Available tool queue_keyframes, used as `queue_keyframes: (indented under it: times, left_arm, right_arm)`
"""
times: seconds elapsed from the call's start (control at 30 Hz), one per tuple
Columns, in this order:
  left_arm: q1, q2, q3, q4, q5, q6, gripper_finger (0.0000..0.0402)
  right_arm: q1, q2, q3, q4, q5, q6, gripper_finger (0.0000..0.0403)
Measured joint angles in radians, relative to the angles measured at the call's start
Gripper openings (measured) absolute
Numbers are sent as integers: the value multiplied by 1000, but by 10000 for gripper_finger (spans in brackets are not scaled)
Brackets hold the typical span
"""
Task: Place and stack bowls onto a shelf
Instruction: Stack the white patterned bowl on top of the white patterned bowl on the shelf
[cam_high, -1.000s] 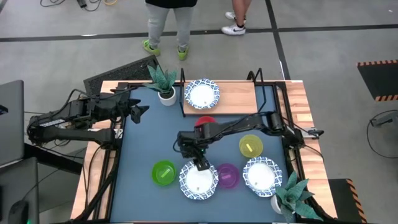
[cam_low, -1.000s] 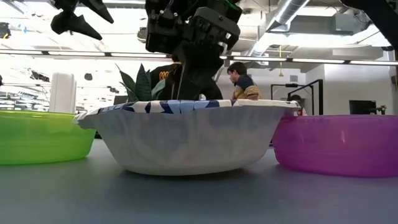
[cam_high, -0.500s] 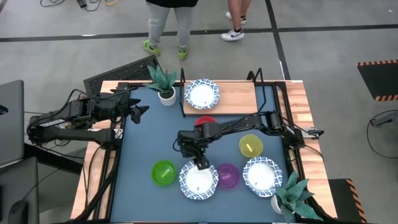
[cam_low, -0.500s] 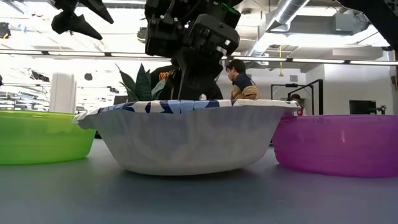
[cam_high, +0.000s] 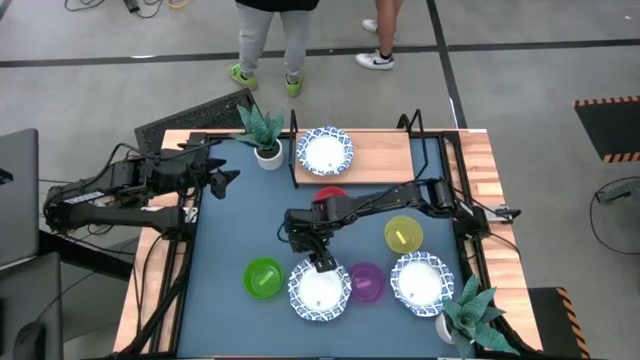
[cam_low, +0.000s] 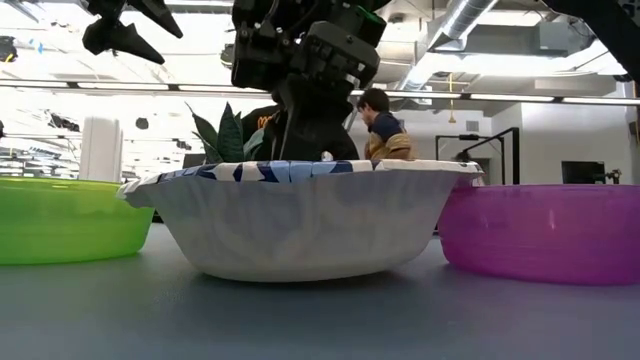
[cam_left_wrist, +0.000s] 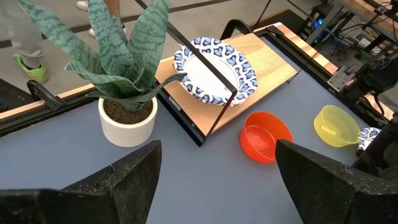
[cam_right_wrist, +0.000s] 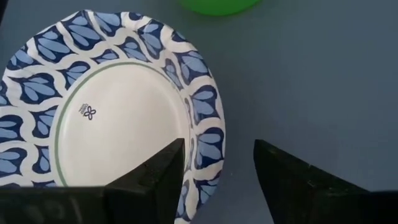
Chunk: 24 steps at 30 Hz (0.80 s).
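Observation:
My right gripper (cam_high: 323, 264) hangs open over the far rim of a white bowl with a blue patterned rim (cam_high: 318, 291) near the table's front edge. In the right wrist view one finger (cam_right_wrist: 155, 177) stands over the bowl's inside and the other (cam_right_wrist: 292, 180) outside, with the rim (cam_right_wrist: 208, 143) between them. Green (cam_high: 263, 278) and purple (cam_high: 366, 283) bowls flank it. A second patterned bowl (cam_high: 420, 281), a yellow bowl (cam_high: 403, 235) and a red bowl (cam_high: 330, 195) sit on the table. Another patterned bowl (cam_high: 325, 150) rests on the shelf (cam_high: 385, 155). My left gripper (cam_high: 225, 178) waits open at the far left.
A potted plant (cam_high: 262, 132) stands left of the shelf and another (cam_high: 470, 315) at the near right corner. The shelf's right part is bare wood. People stand beyond the table's far edge (cam_high: 265, 40).

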Motion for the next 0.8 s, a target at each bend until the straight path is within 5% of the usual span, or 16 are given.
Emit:
queue_keyframes:
  times: [0.5,0.8]
  left_arm:
    - [0,0,0,0,0,0,300]
    - [0,0,0,0,0,0,300]
  right_arm:
    - [-1,0,-61,47,-1,8,212]
    - [5,0,-61,41,-17,-17,132]
